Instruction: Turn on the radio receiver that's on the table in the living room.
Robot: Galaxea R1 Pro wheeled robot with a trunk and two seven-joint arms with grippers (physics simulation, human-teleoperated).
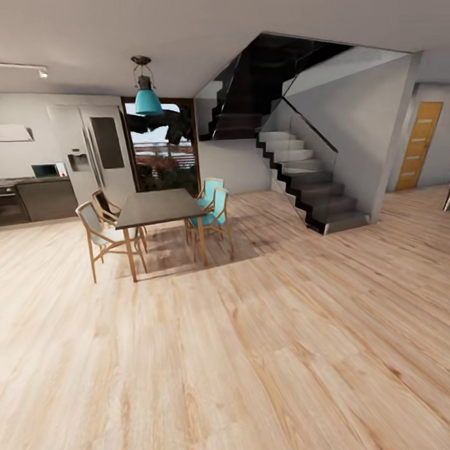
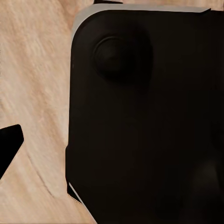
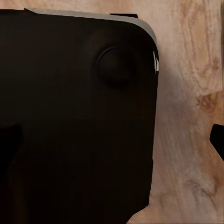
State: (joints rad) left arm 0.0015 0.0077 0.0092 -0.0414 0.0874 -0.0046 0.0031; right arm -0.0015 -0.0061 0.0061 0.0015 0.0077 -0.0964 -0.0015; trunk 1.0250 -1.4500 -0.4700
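1. Where the head view looks out, a wide light wood plank floor point(image 1: 257, 354) runs ahead to a dining area and a stair.
2. Dark dining table point(image 1: 160, 207) stands on the floor, left of centre. Four chairs around it: a pale one and a black one on its left side, two teal ones point(image 1: 213, 206) on its right.
3. Teal pendant lamp point(image 1: 147, 97) hangs above the dining table, in front of a tall dark-framed window point(image 1: 163, 156).
4. Far left: kitchen counter point(image 1: 47, 197) with a microwave point(image 1: 49, 170) on top, an oven point(image 1: 5, 205) beside it, and a pale fridge point(image 1: 94, 155) between counter and window.
5. Right of the window, a staircase point(image 1: 308, 182) climbs up and to the left, with a glass rail on its side and a dark upper flight.
6. Far right: an orange-brown door point(image 1: 418, 144) in a pale wall.
7. Radio and low coffee table: cannot place them from any of these views.
8. Left wrist view: a big black rounded body point(image 2: 144, 121), grey-edged, with a round boss, lies over the plank floor. A black tip point(image 2: 9, 142) juts in at one edge, apart from the body. Jaw state: cannot tell.
9. Right wrist view: much the same, a black rounded body point(image 3: 74, 121) over wood floor, with a small black tip point(image 3: 218, 140) at the far edge. Jaw state: cannot tell.
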